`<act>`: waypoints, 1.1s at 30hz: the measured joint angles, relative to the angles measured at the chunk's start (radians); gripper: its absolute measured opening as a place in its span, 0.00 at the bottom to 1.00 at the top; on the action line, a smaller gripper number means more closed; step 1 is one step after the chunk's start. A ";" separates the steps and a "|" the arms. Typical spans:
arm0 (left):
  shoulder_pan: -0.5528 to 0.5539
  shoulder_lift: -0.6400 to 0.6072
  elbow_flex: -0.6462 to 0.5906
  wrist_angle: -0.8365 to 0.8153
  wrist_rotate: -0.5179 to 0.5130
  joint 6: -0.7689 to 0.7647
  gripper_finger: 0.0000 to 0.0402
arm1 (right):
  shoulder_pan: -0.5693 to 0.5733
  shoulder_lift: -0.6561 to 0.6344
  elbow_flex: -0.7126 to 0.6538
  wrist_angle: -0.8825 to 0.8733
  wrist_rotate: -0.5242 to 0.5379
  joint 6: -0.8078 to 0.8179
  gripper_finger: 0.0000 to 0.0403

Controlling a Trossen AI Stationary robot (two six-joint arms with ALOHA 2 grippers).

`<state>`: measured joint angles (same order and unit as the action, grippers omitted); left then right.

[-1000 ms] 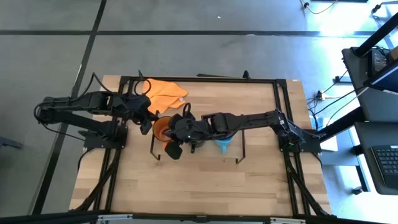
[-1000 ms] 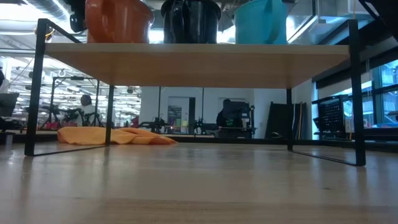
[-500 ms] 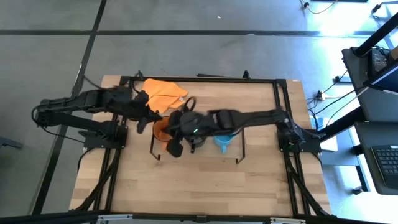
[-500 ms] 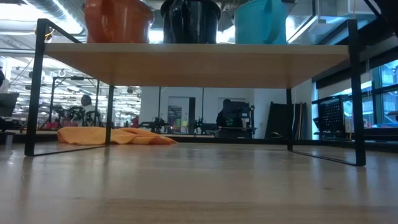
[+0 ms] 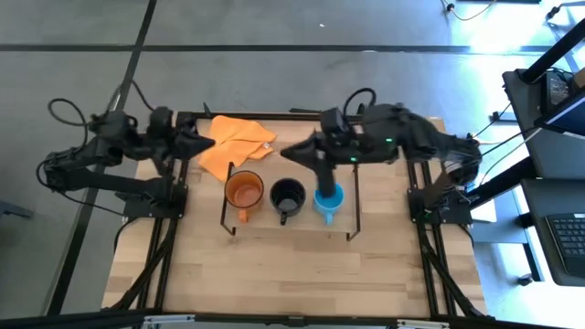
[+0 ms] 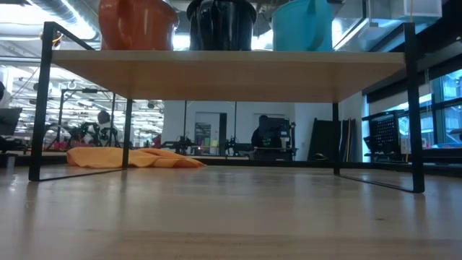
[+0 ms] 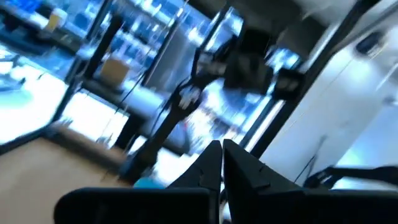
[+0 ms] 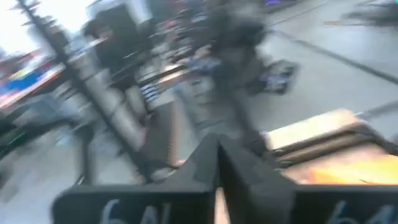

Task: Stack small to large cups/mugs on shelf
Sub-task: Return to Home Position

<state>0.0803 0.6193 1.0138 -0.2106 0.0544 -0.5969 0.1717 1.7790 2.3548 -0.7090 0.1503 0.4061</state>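
Mugs [image 5: 289, 195] on shelf [image 5: 274, 225], apart from right gripper [image 5: 283, 153].

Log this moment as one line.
mugs: orange, black, blue in a row on shelf | left gripper: shut, empty, by cloth | right gripper: shut, empty, off the mugs

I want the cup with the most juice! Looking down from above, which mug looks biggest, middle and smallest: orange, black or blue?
1. orange mug: largest.
2. black mug: a little smaller.
3. light blue mug: smallest.
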 joint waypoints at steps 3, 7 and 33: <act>-0.003 -0.015 0.000 0.097 0.065 0.017 0.01 | 0.031 -0.039 0.000 -0.023 -0.110 -0.094 0.04; -0.010 -0.045 0.000 0.106 0.162 0.082 0.01 | 0.068 -0.085 0.001 -0.121 -0.208 -0.119 0.04; -0.081 -0.607 -0.452 0.217 -0.071 0.249 0.06 | 0.166 -0.776 -1.262 0.863 -0.095 -0.154 0.04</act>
<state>-0.0006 0.0123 0.5622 0.0063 -0.0163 -0.3482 0.3375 1.0030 1.0928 0.1543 0.0554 0.2518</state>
